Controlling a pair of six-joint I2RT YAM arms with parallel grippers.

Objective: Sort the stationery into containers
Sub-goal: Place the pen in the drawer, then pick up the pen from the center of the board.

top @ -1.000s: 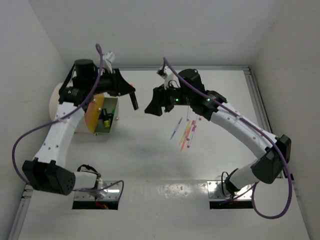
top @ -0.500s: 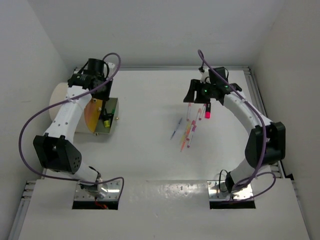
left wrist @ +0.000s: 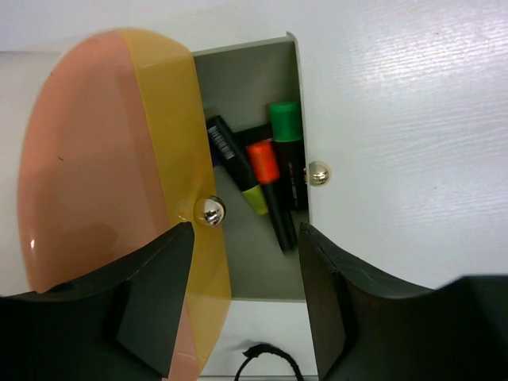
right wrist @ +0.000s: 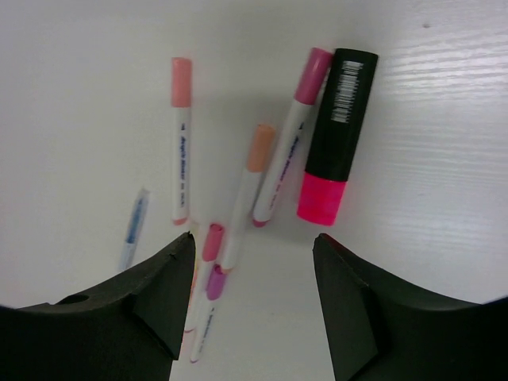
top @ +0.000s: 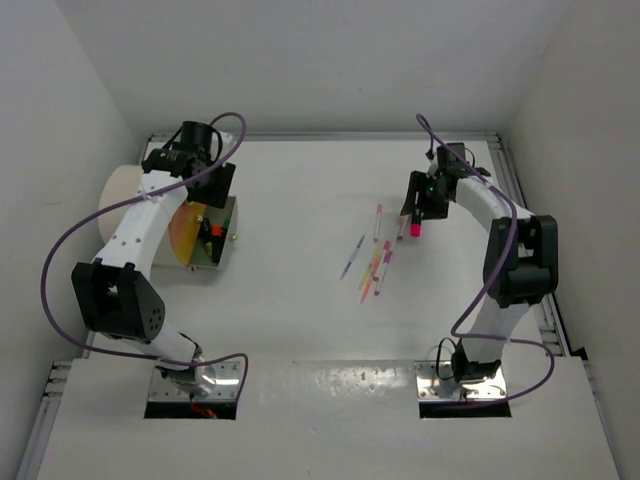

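Hovering left gripper (left wrist: pixel 246 258): jaws spread wide with nothing between them, hanging right over the open bin (left wrist: pixel 255 87).
Bin: grey-green plastic, fixed to the drum beside its orange face (left wrist: pixel 87 159), with a yellow strip (left wrist: pixel 171 111) running between the two.
Inside the bin: four black highlighters packed close, one partly hidden under the others. The green-capped highlighter (left wrist: pixel 284 121) lies along the right wall, the orange-capped highlighter (left wrist: pixel 263 160) sits in the middle, and the yellow-capped highlighter (left wrist: pixel 255 200) is just left of it.
Drum (top: pixel 118 195): white, lying on its side at the left of the table (top: pixel 290 310).
Right gripper (right wrist: pixel 254 250): wide open and empty too, poised above the loose stationery on the far right part of the table.
Pink highlighter (right wrist: pixel 340 111): flat on the table, black body with a barcode, neon pink cap at the near end, right alongside the magenta-capped pen (right wrist: pixel 287 151).
Other pens: the orange-capped pen (right wrist: pixel 250 190) lies just left of the magenta one, the pink-capped pen (right wrist: pixel 181 143) lies apart further left, and the blue pen (right wrist: pixel 133 230) is out at the left edge of the group.
Lower pile: more pens between the fingers, partly cut off by the left finger, so I cannot count them.
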